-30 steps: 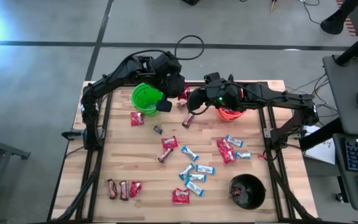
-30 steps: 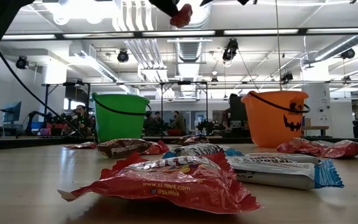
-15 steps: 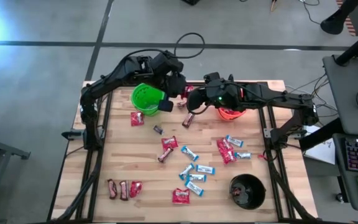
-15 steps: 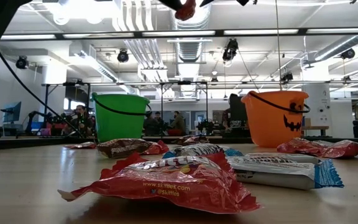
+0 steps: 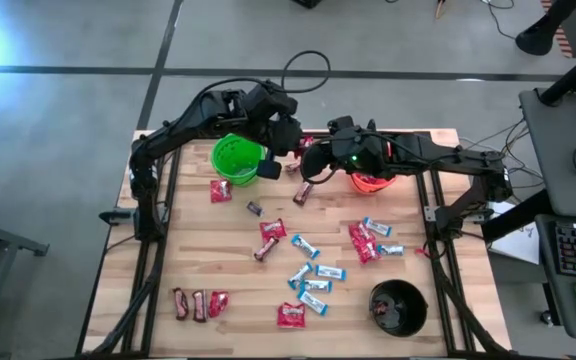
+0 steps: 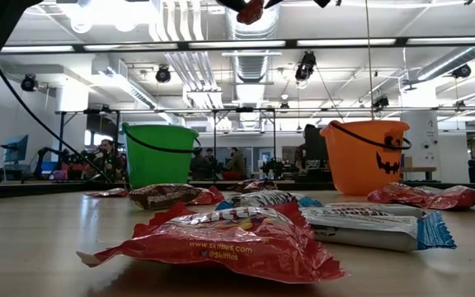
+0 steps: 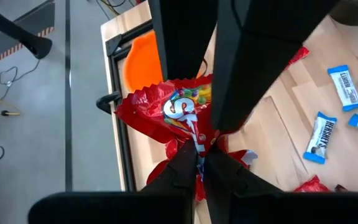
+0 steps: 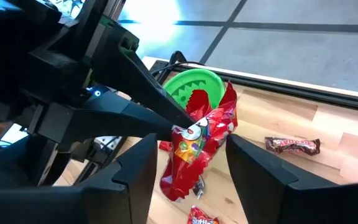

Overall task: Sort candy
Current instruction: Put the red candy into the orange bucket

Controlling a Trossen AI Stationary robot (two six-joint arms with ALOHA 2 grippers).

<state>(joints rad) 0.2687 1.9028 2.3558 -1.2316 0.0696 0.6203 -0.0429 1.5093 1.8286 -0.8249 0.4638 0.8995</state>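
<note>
Left claw clenched on crinkly red foil candy packet, upper centre of high view; right claw released, straddling packet. Right should pinch firmly before left lets go.

Red packet with rainbow lettering, held by dark left gripper; green bucket; orange bucket with black face; blue-and-white bars; pale wood table.

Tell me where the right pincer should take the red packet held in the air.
Probably grip the red packet on its free crinkled end, away from the left pincer clamping one edge. Come flat-on: it hangs as a thin sheet between the open right pincer fingers.
</note>
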